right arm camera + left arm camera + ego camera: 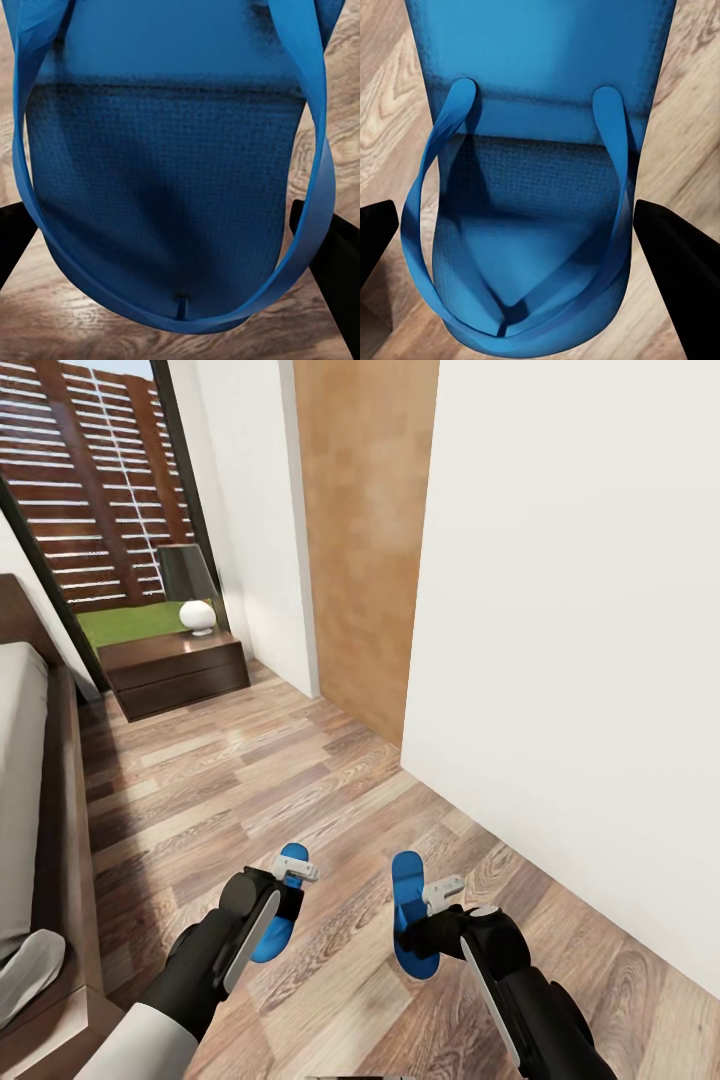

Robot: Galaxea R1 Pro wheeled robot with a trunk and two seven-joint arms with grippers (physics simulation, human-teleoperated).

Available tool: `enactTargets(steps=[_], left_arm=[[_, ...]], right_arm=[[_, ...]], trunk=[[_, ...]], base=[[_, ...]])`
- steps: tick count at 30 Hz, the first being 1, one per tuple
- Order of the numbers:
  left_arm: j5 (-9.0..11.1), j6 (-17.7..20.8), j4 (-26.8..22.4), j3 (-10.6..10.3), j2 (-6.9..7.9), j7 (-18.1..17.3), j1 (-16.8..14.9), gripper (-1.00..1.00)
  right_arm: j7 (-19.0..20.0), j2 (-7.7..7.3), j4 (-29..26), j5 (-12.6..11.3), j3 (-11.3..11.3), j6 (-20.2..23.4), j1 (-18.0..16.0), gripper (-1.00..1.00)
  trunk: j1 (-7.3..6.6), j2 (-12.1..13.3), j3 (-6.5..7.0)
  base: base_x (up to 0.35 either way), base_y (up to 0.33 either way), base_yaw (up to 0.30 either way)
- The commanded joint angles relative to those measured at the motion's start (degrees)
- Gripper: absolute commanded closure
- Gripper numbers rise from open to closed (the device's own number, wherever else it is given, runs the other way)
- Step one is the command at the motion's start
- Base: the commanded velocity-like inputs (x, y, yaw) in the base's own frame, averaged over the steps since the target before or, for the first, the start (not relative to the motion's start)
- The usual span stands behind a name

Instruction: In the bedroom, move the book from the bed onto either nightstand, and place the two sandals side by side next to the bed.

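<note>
Clamping one blue sandal (272, 920) each, the left gripper (296, 876) and right gripper (437, 897) hang low in the frame, the right on the other sandal (409, 900).

This is a bedroom in a home. At the left edge stands a low bed (60, 830) with a dark brown wooden frame and a plain off-white mattress. Farther off, past the bed, a low dark wood nightstand (175, 672) carries a table lamp (192, 588) with a white round base and a dark shade. Behind it, tall glazing (110, 490) looks out on a strip of grass and a slatted wooden fence. The floor (300, 770) is brown wood plank, the walls (580, 640) are plain white, and a brown wooden door panel (365, 530) stands on the right. Two blue flip-flops (410, 910) are held in the grippers just above the near floor, household footwear.
</note>
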Motion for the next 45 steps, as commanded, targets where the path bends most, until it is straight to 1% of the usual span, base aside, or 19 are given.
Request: enactTargets(steps=[1,12,18,30,45], left_arm=[[0.6,0.2,0.0,-0.1,0.01,0.6,0.0,1.00],[0.5,0.3,0.0,-0.1,-0.06,0.6,0.0,1.00],[0.5,0.3,0.0,-0.1,-0.07,0.6,0.0,1.00],[0.5,0.2,0.0,-0.1,-0.07,0.6,0.0,1.00],[0.5,0.2,0.0,-0.1,-0.07,0.6,0.0,1.00]], right_arm=[[0.5,0.01,-0.1,0.6,0.0,0.2,0.0,1.00],[0.5,0.01,-0.1,0.6,0.1,0.2,0.0,1.00],[0.5,0.04,-0.1,0.6,0.1,0.2,0.0,1.00],[0.5,0.01,-0.1,0.6,0.0,0.2,0.0,1.00],[0.4,0.01,-0.1,0.6,0.1,0.2,0.0,1.00]], trunk=[[-0.01,0.0,-0.10],[-0.01,0.0,-0.97],[-0.01,0.0,-1.48],[-0.01,0.0,-1.72],[-0.01,0.0,-2.59]], base=[[0.000,0.000,0.000],[0.000,-0.011,0.000],[0.000,-0.177,0.000],[0.000,-0.041,0.002],[0.000,-0.001,0.089]])
